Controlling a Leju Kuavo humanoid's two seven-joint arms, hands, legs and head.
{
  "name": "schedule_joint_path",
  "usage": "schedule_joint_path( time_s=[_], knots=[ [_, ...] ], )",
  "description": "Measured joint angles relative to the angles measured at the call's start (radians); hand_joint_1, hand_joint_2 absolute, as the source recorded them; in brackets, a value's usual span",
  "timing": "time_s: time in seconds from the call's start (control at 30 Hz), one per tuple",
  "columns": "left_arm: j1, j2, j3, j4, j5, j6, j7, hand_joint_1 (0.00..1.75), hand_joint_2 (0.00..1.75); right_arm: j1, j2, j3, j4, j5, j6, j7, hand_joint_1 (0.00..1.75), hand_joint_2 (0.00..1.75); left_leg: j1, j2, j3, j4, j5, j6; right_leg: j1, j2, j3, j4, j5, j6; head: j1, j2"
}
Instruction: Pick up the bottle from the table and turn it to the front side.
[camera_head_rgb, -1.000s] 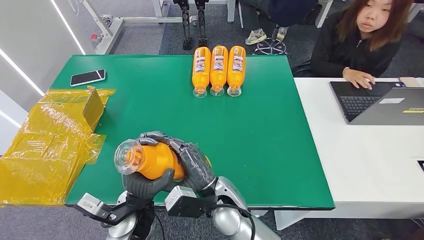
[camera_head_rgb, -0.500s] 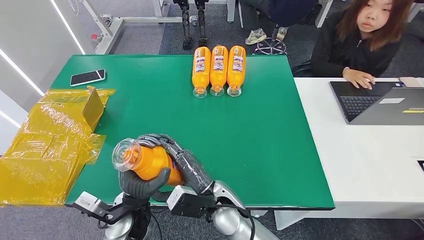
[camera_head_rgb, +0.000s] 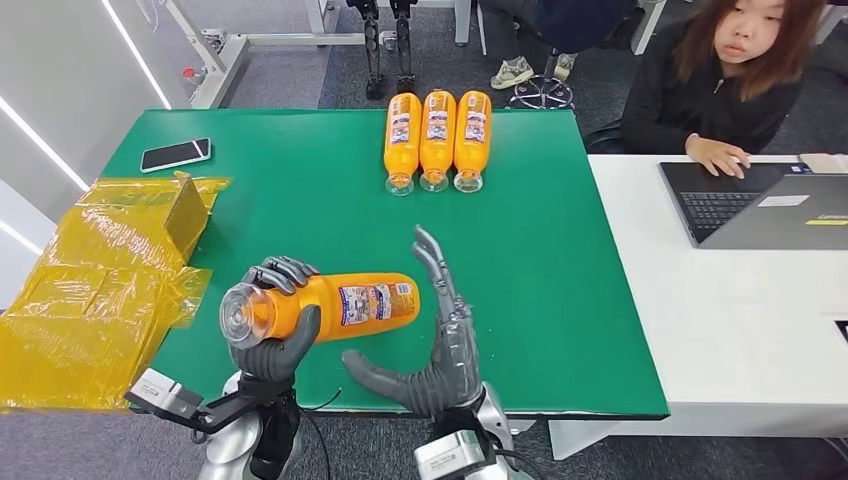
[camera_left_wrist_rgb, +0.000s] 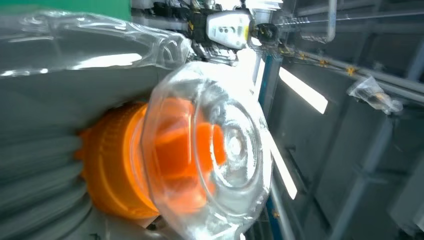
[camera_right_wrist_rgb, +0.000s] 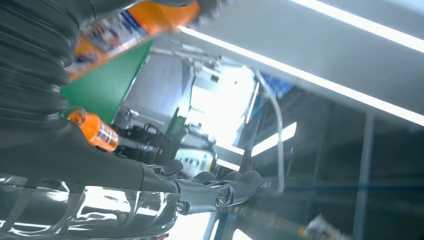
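My left hand (camera_head_rgb: 277, 345) grips an orange bottle (camera_head_rgb: 330, 307) near its clear cap end (camera_head_rgb: 243, 315), holding it lying sideways above the near edge of the green table (camera_head_rgb: 540, 300), label facing up. The left wrist view looks straight at the clear cap and orange neck (camera_left_wrist_rgb: 200, 150). My right hand (camera_head_rgb: 432, 340) stands open beside the bottle's base, fingers spread upward, not holding it. Three more orange bottles (camera_head_rgb: 437, 140) lie side by side at the table's far edge; one of them shows in the right wrist view (camera_right_wrist_rgb: 95, 131).
Crumpled yellow plastic wrap with a cardboard piece (camera_head_rgb: 100, 280) covers the table's left side. A phone (camera_head_rgb: 176, 154) lies at the far left corner. A person (camera_head_rgb: 730, 80) sits at a white table (camera_head_rgb: 730, 330) on the right with a laptop (camera_head_rgb: 770, 205).
My right hand has let go of the bottle and opened, moving to the right. The bottle's label is now uncovered, and the left hand alone holds the bottle.
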Motion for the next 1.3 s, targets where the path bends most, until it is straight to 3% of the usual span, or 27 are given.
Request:
schedule_joint_path(
  time_s=[0.17, 0.3, 0.4, 0.5, 0.6, 0.73, 1.03, 1.3],
  knots=[
    [-0.004, 0.000, 0.002, 0.000, 0.009, 0.004, 0.001, 1.37, 1.75, 0.007, -0.019, 0.003, -0.078, -0.091, -0.146, -0.001, 0.00, 1.75, 0.000, 0.000, 0.000, 0.000, 0.000, 0.000, 0.000, 0.000, -0.001, 0.000, 0.000, 0.000, 0.000, 0.000],
    [-0.007, 0.000, 0.002, 0.000, 0.005, 0.021, 0.003, 1.36, 1.75, 0.021, -0.025, 0.002, -0.167, -0.101, -0.158, -0.004, 0.00, 1.75, 0.000, 0.000, -0.001, 0.000, 0.000, 0.000, 0.000, 0.000, -0.001, 0.000, 0.000, 0.000, 0.000, 0.000],
    [-0.015, 0.001, 0.002, 0.000, -0.062, 0.089, 0.003, 1.38, 1.75, 0.027, -0.025, -0.003, -0.215, -0.089, -0.159, -0.004, 0.00, 1.75, 0.000, 0.001, -0.001, 0.000, 0.000, 0.000, 0.000, 0.000, -0.001, 0.000, 0.000, 0.000, 0.000, 0.000],
    [-0.033, 0.010, -0.001, -0.002, -0.221, 0.211, 0.014, 1.44, 1.75, 0.029, -0.025, -0.007, -0.239, -0.081, -0.159, -0.004, 0.00, 1.75, 0.000, 0.000, -0.001, 0.000, 0.000, -0.001, 0.000, 0.000, -0.001, 0.001, 0.000, 0.000, 0.000, 0.000],
    [-0.070, 0.041, -0.009, -0.023, -0.493, 0.371, 0.078, 1.44, 1.75, 0.030, -0.025, -0.011, -0.243, -0.076, -0.159, -0.004, 0.00, 1.75, 0.000, 0.000, 0.000, 0.000, 0.001, -0.002, 0.000, 0.000, -0.001, 0.001, 0.001, -0.002, 0.000, 0.000],
    [-0.124, 0.102, -0.025, -0.055, -0.787, 0.454, 0.193, 1.42, 1.75, 0.030, -0.025, -0.015, -0.243, -0.089, -0.159, -0.004, 0.00, 1.75, 0.000, 0.000, 0.000, 0.000, 0.002, -0.003, 0.000, 0.000, -0.002, 0.002, 0.001, -0.002, 0.000, 0.000],
    [-0.176, 0.260, -0.084, -0.034, -1.332, 0.418, 0.491, 1.52, 1.75, 0.066, -0.033, -0.022, -0.240, -0.098, -0.159, -0.004, 0.00, 1.75, 0.000, 0.001, 0.000, 0.000, 0.002, -0.003, 0.000, 0.001, -0.003, 0.003, 0.001, -0.003, 0.000, 0.000],
    [-0.218, 0.375, -0.122, 0.114, -1.467, 0.270, 0.611, 1.58, 1.75, 0.085, -0.045, -0.033, -0.240, -0.125, -0.159, -0.003, 0.00, 1.75, 0.000, 0.003, 0.000, 0.000, 0.002, -0.003, 0.000, 0.003, -0.004, 0.004, 0.001, -0.004, 0.000, 0.000]
  ],
)
